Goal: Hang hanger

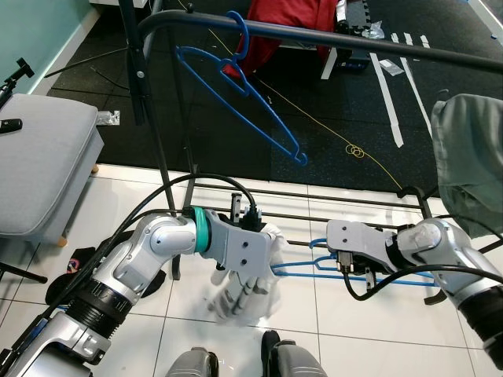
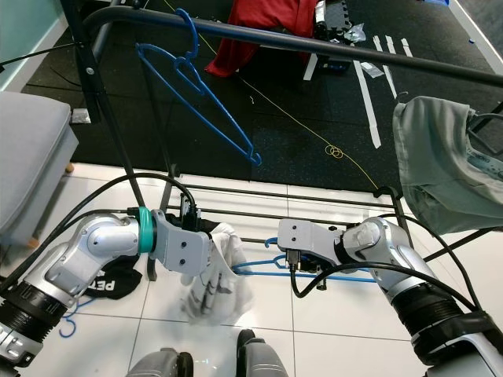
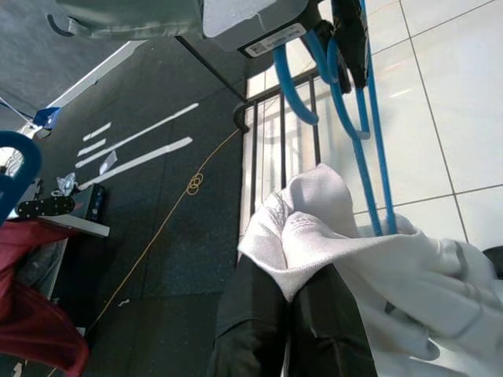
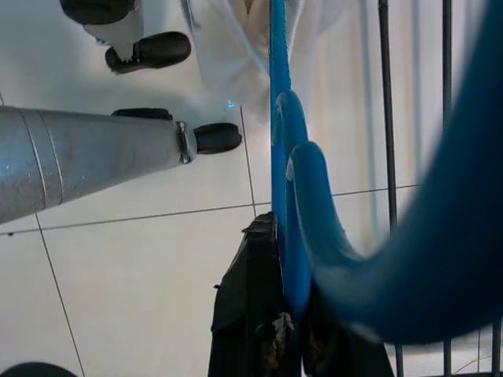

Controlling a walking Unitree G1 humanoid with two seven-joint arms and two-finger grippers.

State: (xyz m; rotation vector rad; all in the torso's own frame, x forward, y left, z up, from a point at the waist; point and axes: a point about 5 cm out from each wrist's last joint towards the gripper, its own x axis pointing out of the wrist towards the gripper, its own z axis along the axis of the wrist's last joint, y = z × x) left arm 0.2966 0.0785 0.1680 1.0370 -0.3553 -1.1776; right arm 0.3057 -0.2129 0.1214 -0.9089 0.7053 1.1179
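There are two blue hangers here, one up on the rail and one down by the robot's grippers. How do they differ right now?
The upper blue hanger hangs by its hook from the black rail, tilted; the lower blue hanger lies roughly level, low over the tiles.

The upper one is bare and untouched; the lower one is pinched near its hook by the right gripper and carries a white cloth, which the left gripper grips.

Both are slim blue hangers.

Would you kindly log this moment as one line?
left gripper: shut on white cloth | right gripper: shut on blue hanger | rail: one blue hanger hung
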